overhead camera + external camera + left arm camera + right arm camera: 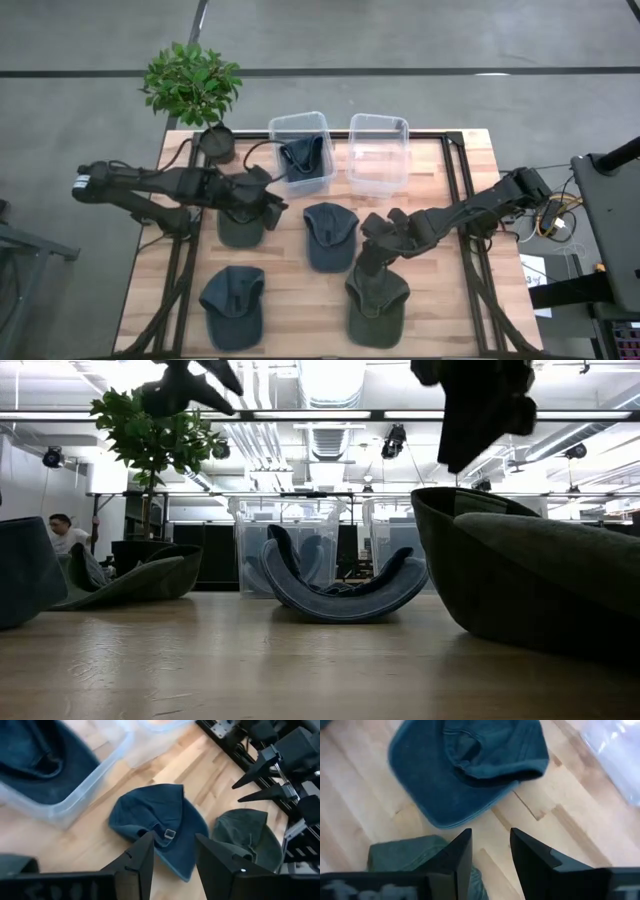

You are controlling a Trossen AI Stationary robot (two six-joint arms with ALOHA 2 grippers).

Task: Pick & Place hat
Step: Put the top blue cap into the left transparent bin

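Between both empty, parted hands lies a blue cap, green caps alongside.

No text, label, brand, number or sign can be read anywhere in these views.

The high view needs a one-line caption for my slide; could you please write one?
Both open grippers, left and right, hover over four caps on the table; a fifth cap sits in the left bin.
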